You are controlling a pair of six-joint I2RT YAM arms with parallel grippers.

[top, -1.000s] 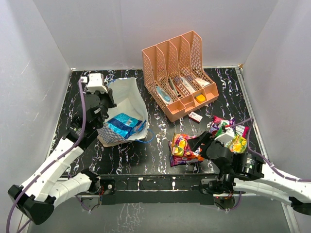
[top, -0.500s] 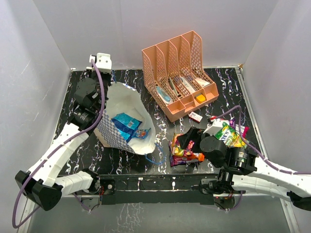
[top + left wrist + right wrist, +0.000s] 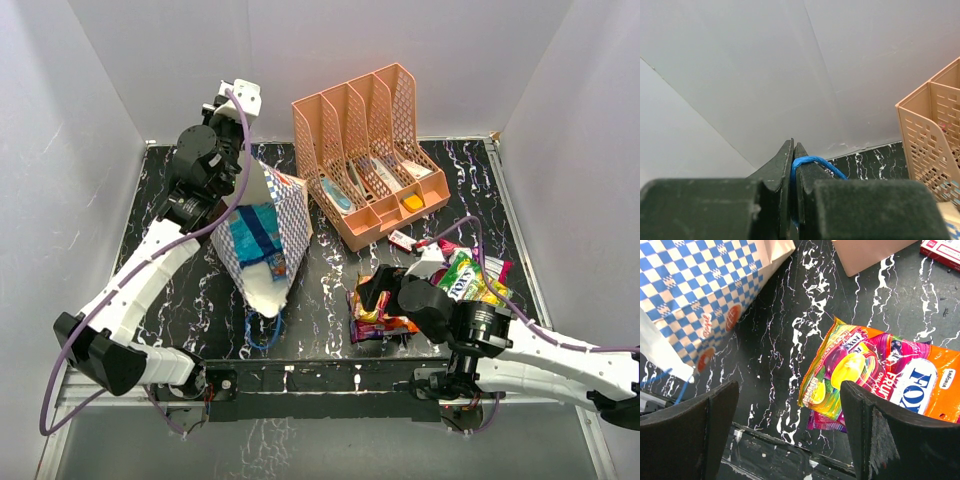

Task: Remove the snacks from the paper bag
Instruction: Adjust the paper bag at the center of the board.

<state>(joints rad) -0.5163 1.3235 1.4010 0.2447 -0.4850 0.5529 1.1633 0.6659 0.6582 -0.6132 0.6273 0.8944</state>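
Left pincer (image 3: 793,147) clamps cord handle (image 3: 812,162); paper bag (image 3: 290,207) hangs below it. Risk: cord slips, bag drops, blue packet (image 3: 251,233) stays inside. Right pincer (image 3: 790,412): wide.

Not much to read here. The orange and magenta packet (image 3: 880,375) says "FOX" in blue letters on a white oval. There's a smaller "FOX" near its top corner and "FRUI…" running alongside before it gets cut off. A tiny white tag on its orange side is too small for me to make out. The green and yellow packet (image 3: 468,280) shows "FOX'S" too. Orange ovals on the paper bag (image 3: 700,295) look like "Bagel", but I'm not sure. The print on the small red and white box (image 3: 402,240) is unreadable.
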